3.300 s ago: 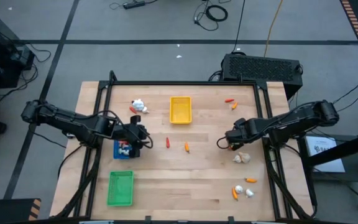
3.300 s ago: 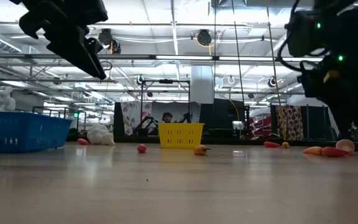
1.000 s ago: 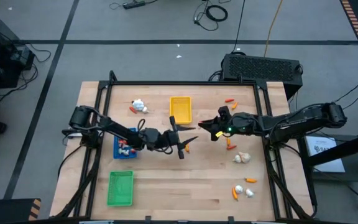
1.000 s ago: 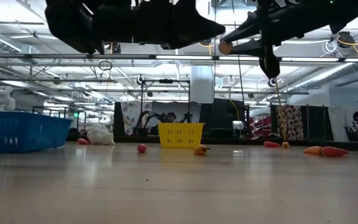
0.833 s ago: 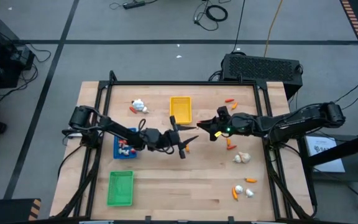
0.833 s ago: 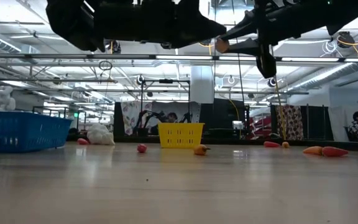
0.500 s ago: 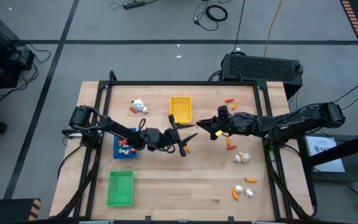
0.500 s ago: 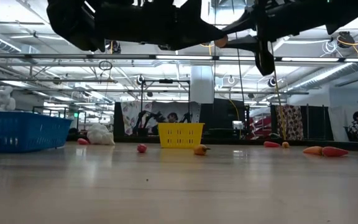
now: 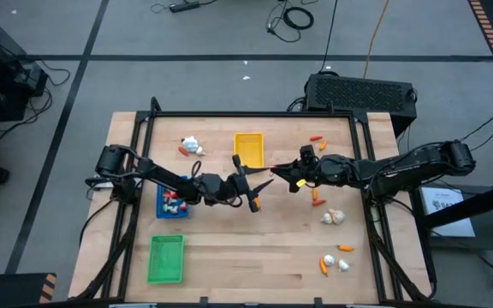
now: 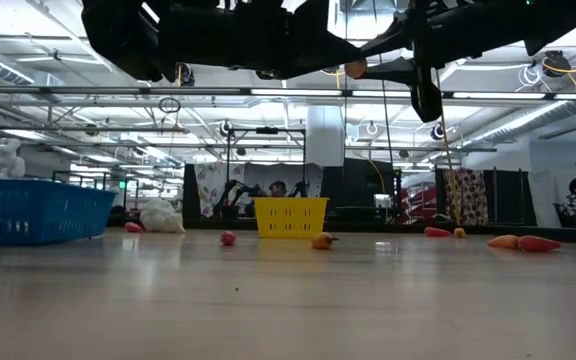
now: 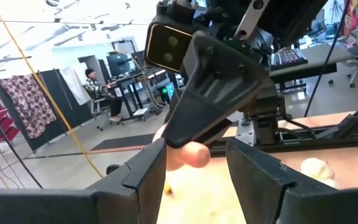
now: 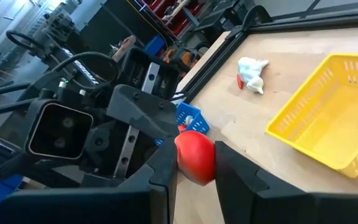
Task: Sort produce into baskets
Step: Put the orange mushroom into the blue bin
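Red produce piece [image 12: 196, 156] pinched in right end effector [image 9: 274, 174]; left end effector [image 9: 248, 181] spread, facing it.

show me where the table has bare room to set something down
Bare wood lies between the green tray and the produce cluster at the near right. Crowded: mid-table, where both hands meet beside the yellow tray.

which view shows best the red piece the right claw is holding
The right wrist view: the red piece sits large between the right claw's fingers. The left wrist view shows its pale end; high and low views show a speck.
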You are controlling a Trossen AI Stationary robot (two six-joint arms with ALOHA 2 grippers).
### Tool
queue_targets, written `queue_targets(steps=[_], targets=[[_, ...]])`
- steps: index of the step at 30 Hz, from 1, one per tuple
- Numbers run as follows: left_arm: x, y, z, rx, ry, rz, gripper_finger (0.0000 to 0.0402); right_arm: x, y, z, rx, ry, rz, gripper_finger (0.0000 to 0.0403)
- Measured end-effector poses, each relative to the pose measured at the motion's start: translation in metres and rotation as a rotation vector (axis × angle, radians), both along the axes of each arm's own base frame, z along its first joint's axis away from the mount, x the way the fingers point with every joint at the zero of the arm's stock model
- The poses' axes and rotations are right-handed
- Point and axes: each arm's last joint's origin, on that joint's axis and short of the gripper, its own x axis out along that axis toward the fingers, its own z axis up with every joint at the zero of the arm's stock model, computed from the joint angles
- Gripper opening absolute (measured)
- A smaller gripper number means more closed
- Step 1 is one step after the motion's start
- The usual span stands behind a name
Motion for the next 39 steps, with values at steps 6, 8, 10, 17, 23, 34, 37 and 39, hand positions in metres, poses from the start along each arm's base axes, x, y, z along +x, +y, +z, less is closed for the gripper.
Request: queue_targets(steps=[6,8,10,17,23,34,37,39], targets=[[0.0002,0.0015,-0.0005,0.0,0.005,0.004,0.0176,0.0,0.0,0.0002,-0.001,-0.002,0.0,0.0075],[0.0002,0.0015,-0.0003,-0.001,0.003,0.004,0.0175,0.0,0.0,0.0001,-0.004,-0.001,0.0,0.0075],[0.0002,0.0015,-0.0002,-0.001,0.002,0.004,0.0173,0.0,0.0,0.0001,-0.01,0.001,0.001,0.0075],[0.0002,0.0015,-0.0006,-0.002,0.006,0.005,0.0105,0.0,-0.0001,0.0001,-0.027,0.005,0.003,0.0075],[0.0003,0.0013,-0.0019,-0.002,0.019,0.007,0.003,0.0,-0.0003,0.0,-0.028,0.005,0.001,0.0076],[0.0003,0.0014,-0.002,0.044,0.037,0.017,0.0002,0.0001,-0.0003,0.0004,-0.088,0.013,0.02,0.0105],[0.0002,0.0014,-0.0021,0.047,0.039,0.023,0.0002,0.0002,0.0,0.0006,-0.108,0.015,0.038,0.0143],[0.0002,0.0016,-0.0025,0.047,0.043,0.029,0.0001,0.0002,-0.0004,0.0005,-0.119,0.018,0.046,0.0171]])
